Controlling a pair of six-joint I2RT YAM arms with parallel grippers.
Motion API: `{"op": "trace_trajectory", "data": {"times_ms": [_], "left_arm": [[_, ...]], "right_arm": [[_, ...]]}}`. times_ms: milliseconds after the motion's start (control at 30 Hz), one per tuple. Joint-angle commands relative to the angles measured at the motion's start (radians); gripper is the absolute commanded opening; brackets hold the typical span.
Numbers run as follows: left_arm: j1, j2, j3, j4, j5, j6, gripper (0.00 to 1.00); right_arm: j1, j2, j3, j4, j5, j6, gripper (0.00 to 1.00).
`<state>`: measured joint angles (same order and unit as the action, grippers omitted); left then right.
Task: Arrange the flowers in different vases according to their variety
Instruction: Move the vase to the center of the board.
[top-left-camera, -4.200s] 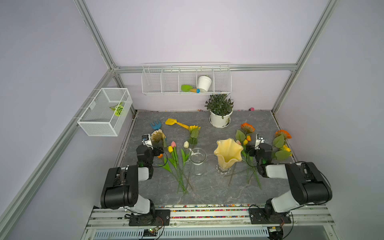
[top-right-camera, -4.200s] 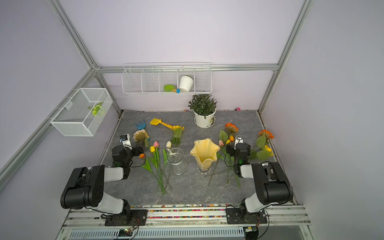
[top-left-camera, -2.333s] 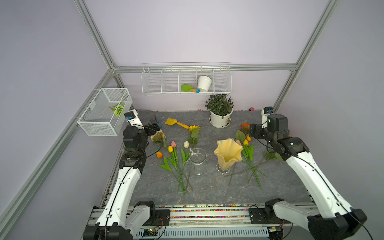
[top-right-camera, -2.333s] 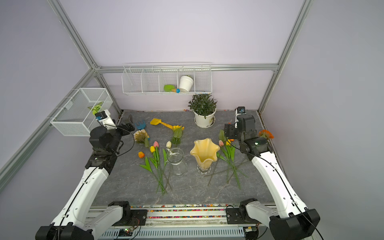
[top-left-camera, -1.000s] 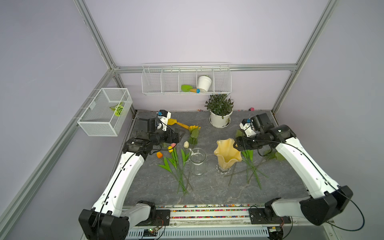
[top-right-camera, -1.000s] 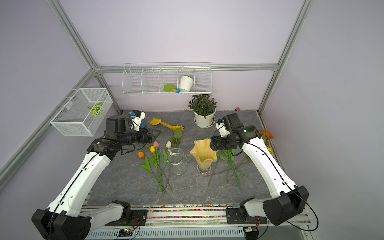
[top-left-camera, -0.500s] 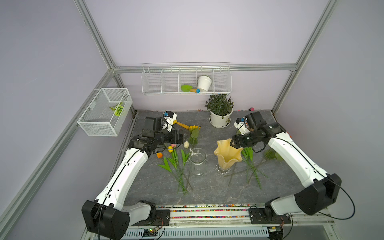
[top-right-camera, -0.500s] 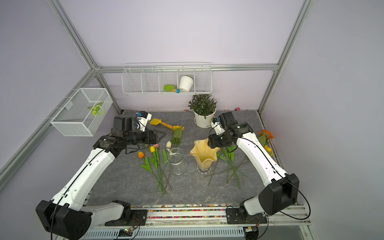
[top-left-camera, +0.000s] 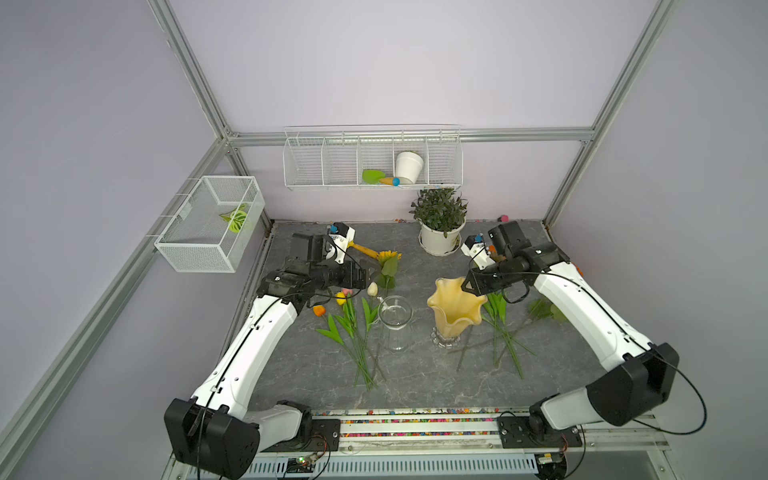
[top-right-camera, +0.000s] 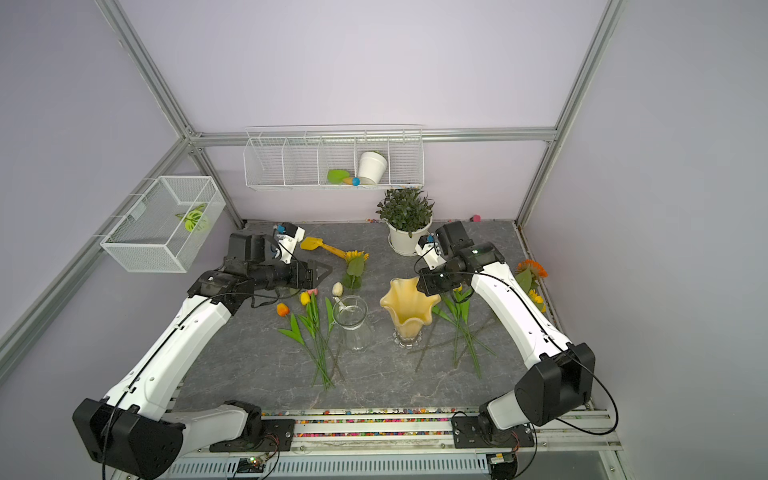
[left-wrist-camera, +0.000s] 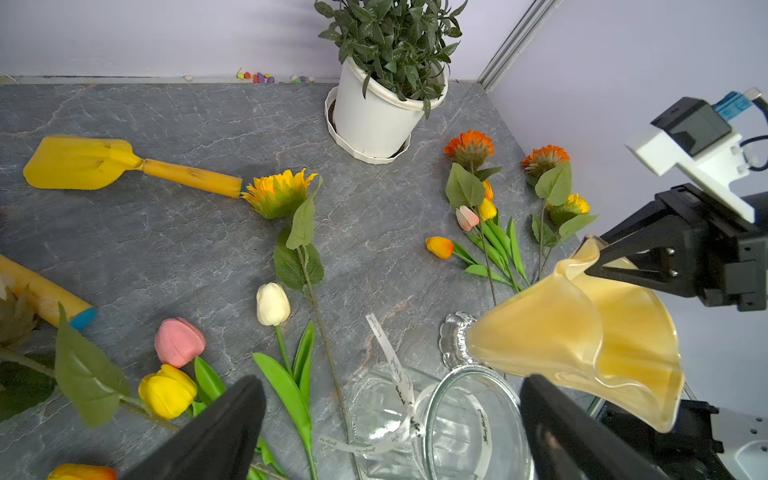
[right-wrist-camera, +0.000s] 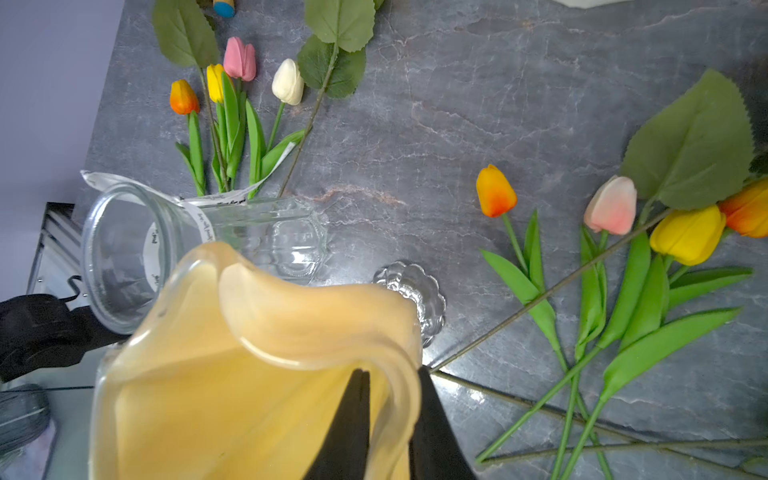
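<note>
Over the grey tabletop (top-left-camera: 415, 386), both arms are now reaching in from the front rail, having unfolded from their tucked rest a few seconds back. Near the middle, the pale-yellow vase (top-left-camera: 455, 309) is standing upright just beside the shorter clear vase (top-left-camera: 395, 322), and neither is holding a stem yet. Every flower is lying flat. One tulip bunch (top-left-camera: 353, 320) is resting on the clear vase's left, a second tulip bunch (top-left-camera: 500, 316) is spreading out on the yellow one's right, a yellow sunflower (top-left-camera: 388, 255) is lying behind the clear vase, and orange heads (top-right-camera: 530, 268) are sitting at the far right edge.

The right gripper (right-wrist-camera: 390, 374), wide apart a second ago, is now pinching the pale-yellow vase's wavy rim, with one finger inside the mouth and one outside. The left gripper (left-wrist-camera: 392, 380) is staying spread wide, carrying nothing, hovering over the left tulips and the clear vase's mouth.

Sorting itself is not yet starting. The pinch looks meant to steady or shift the vase first, and a rim hold on tall glass is risking a tip.
</note>
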<state>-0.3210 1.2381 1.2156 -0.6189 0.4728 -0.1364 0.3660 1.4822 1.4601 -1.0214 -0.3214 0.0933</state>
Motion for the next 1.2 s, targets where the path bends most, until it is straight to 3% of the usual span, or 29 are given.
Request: {"op": "trace_trajectory", "data": {"times_ms": [0, 267, 700, 1167], "left_arm": [[-0.004, 0.004, 0.028, -0.004, 0.019, 0.015, 1.0], [-0.004, 0.006, 0.022, -0.001, 0.015, 0.017, 1.0], [-0.004, 0.014, 0.012, 0.001, 0.002, 0.025, 1.0], [-0.003, 0.02, 0.009, 0.004, -0.012, 0.029, 1.0]], "right_arm": [[0.005, 0.025, 0.002, 0.01, -0.027, -0.015, 0.0], [0.005, 0.025, 0.003, 0.092, -0.001, 0.037, 0.0], [-0.019, 0.166, 0.134, 0.117, 0.085, 0.047, 0.0], [-0.102, 0.316, 0.284, 0.118, 0.029, 0.036, 0.0]]}}
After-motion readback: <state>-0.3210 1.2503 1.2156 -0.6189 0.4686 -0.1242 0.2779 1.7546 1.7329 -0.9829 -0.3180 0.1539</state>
